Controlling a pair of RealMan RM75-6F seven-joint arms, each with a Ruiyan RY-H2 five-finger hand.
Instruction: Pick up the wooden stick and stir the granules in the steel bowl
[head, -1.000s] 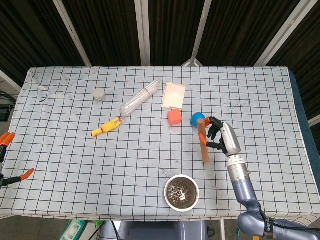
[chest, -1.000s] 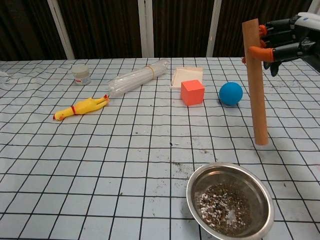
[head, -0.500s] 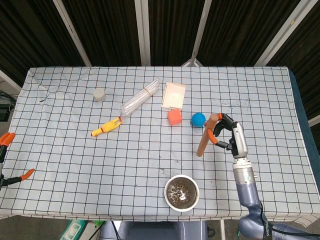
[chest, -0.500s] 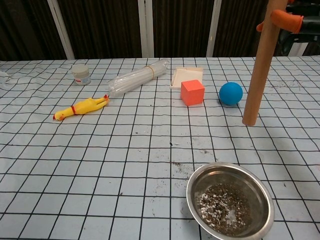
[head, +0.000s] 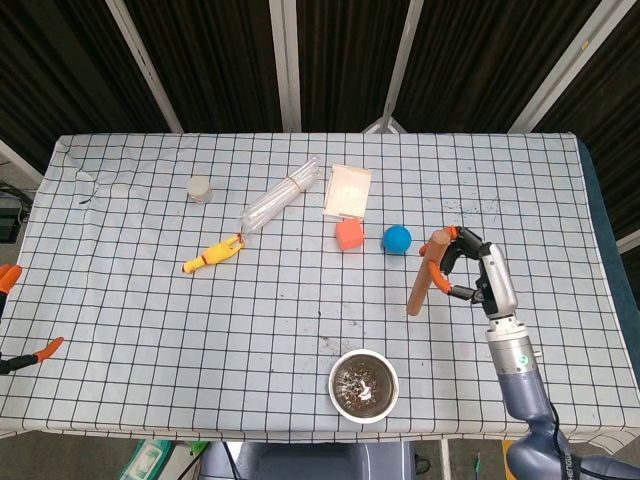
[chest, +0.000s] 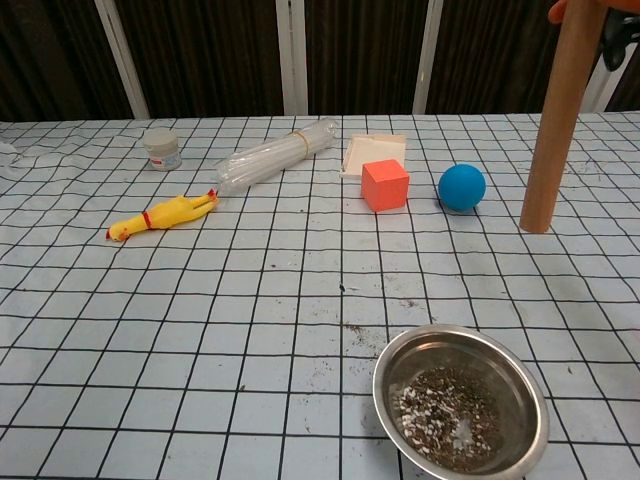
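Note:
My right hand grips the top of the wooden stick, which hangs nearly upright above the table, right of the blue ball. In the chest view the wooden stick runs off the top edge and only orange fingertips and a black part of the hand show there. The steel bowl with dark granules sits near the front edge, below and left of the stick's lower end. The steel bowl shows brown granules spread over its bottom. My left hand is only partly visible at the far left edge, with nothing seen in it.
A blue ball, an orange cube, a pale flat box, a clear tube, a yellow rubber chicken and a small jar lie across the back half of the checked table. Loose granules dot the cloth near the bowl.
My right hand has lifted the stick and carried it to the right and higher. The stick tilted from leaning one way to the other. The left hand's fingertips slid further out of view.

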